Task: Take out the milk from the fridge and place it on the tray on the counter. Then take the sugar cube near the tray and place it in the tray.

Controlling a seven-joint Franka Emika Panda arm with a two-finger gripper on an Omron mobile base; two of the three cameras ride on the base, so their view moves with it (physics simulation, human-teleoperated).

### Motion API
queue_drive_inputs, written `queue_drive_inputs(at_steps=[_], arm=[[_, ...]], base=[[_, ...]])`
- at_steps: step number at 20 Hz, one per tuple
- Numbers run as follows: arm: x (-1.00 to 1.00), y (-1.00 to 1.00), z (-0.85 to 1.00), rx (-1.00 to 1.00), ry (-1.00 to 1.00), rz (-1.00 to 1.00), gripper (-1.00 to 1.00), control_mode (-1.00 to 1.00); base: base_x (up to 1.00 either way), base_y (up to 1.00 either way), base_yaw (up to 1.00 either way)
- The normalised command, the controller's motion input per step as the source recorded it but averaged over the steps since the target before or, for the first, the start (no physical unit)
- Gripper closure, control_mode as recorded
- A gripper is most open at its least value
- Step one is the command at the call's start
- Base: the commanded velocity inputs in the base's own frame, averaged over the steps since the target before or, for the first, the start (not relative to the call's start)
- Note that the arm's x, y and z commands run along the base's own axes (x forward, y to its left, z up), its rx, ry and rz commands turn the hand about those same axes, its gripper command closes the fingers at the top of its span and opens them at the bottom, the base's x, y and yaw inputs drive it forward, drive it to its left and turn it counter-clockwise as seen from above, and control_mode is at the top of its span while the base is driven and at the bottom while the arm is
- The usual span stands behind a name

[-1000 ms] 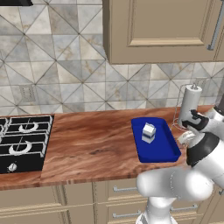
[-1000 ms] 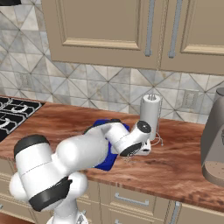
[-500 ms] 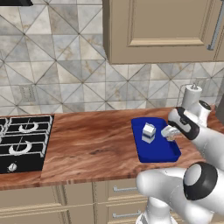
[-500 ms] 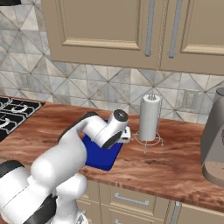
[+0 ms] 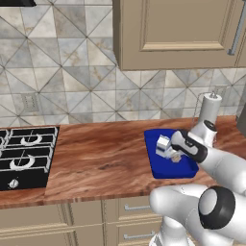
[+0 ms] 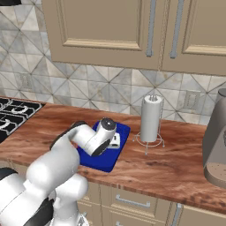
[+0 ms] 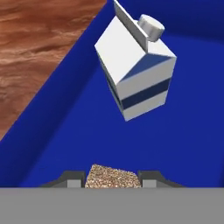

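Wood counter carried blue tray w/ milk inside — gripper clamped on sugar cube, carton at 12 o'clock.

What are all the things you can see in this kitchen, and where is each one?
tray: one, deep blue, on the counter.
milk: one small white carton with a dark band, standing in the tray.
sugar cube: one, tan and speckled, pinched between the gripper's fingers above the tray.
counter: one, reddish-brown wood.
paper-towel roll: one, white, upright on the counter beside the tray.
stove: one, black, at the counter's left end.
cabinets: beige, on the wall above.
gripper: one, dark, shut on the sugar cube.
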Motion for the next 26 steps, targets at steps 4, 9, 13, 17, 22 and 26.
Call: queue_drive_inputs(at_steps=[4,9,13,17,22,26], arm=[[0.10,0.02,-0.27,-0.01,0.00,-0.01,1.00,-1.00],[0.10,0.07,-0.36,0.00,0.00,-0.03,1.00,-1.00],[0.04,0.06,-0.35,0.00,0.00,-0.03,1.00,-1.00],[0.05,0.24,-0.26,0.00,0.00,-0.05,-1.00,-1.00],[-0.05,0.26,0.17,-0.02,-0.03,-0.03,-1.00,-1.00],[-0.11,0.10,0.16,-0.01,-0.03,-0.04,-1.00,-1.00]], base=[[0.00,0.00,0.00],[0.00,0.00,0.00],[0.00,0.00,0.00],[0.00,0.00,0.00],[0.00,0.00,0.00],[0.00,0.00,0.00]])
